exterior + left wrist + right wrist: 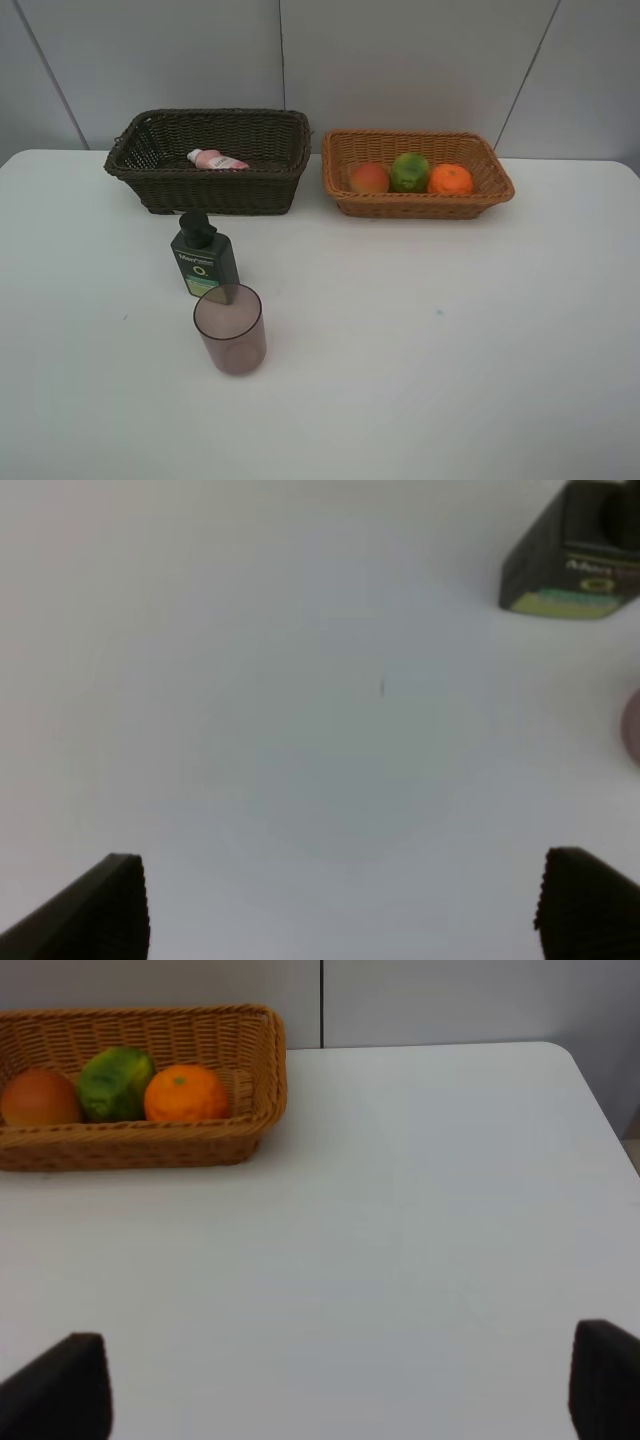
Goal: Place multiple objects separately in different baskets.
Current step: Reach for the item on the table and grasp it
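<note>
The dark brown basket at the back left holds the pink bottle, lying flat. Beside it, the light tan basket holds the red-orange fruit, green fruit and tangerine. On the table in front of the brown basket the dark green pump bottle stands upright, with the mauve cup just in front of it. My left gripper is open over bare table, well short of the pump bottle. My right gripper is open, far from the tan basket. Neither arm shows in the high view.
A white table carries everything, with grey wall panels behind it. The table's right edge and rounded far corner show in the right wrist view.
</note>
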`<state>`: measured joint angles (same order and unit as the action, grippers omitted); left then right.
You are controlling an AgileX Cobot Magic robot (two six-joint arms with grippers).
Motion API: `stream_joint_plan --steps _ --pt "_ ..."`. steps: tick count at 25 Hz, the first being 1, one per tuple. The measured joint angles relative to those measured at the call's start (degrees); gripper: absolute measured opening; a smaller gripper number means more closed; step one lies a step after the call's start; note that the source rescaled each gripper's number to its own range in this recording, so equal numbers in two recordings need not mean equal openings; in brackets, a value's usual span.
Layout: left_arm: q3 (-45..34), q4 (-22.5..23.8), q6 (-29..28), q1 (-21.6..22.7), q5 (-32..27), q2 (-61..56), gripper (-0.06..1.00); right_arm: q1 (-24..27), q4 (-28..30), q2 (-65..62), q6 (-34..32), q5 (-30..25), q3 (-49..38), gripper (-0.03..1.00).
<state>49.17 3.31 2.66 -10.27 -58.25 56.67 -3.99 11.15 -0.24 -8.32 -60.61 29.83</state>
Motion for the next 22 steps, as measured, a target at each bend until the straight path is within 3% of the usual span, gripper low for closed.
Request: stream_joint_plan --steps 11,17,22 --pt "18.9 0.6 36.4 -12.2 1.0 31.6 1.00 0.0 0.0 0.0 0.0 0.0 0.0 1.00" --pt "20.9 -1.6 55.9 -15.0 1.1 38.3 1.00 0.0 0.0 0.0 0.0 0.0 0.0 1.00" --pt "20.9 -3.3 65.2 -15.9 1.6 40.8 1.00 0.0 0.0 0.0 0.0 0.0 0.0 1.00"
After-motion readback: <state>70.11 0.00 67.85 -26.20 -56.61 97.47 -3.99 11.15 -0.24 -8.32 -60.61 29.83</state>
